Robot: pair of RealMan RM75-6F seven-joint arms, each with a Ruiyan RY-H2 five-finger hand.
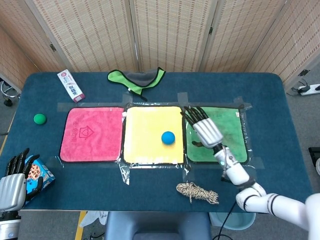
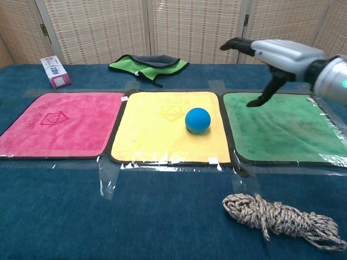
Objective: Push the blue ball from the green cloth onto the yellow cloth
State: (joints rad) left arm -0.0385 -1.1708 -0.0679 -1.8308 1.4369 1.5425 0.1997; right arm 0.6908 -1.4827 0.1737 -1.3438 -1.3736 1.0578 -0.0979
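The small blue ball (image 1: 168, 137) rests on the square yellow cloth (image 1: 145, 125), toward its 3 o'clock side and well inside the dark border, with nothing touching it. Just beside it at 3 o'clock lies the square green cloth (image 1: 230, 135), bare of any ball, so judged from how things lie, the push itself looks done and the step in hand is the clearing away.

The right robot hand (image 1: 204, 127) hangs over the green cloth's near-left part, raised above the fabric in the chest view (image 2: 271, 57), fingers spread apart and holding nothing, clear of the ball. The left robot hand (image 1: 15, 182) sits at the 8 o'clock corner of the dark blue table (image 1: 280, 100), far from the cloths, fingers apart; whether it touches the colourful snack packet (image 1: 40, 175) beside it I cannot tell.

The next move calls for little: the right arm should draw off toward 4 o'clock without sweeping low across the yellow cloth, since a brush from the fingers could set the ball rolling toward the square pink cloth (image 1: 92, 134) at 9 o'clock. If the ball drifts, a light nudge from the side would settle it.
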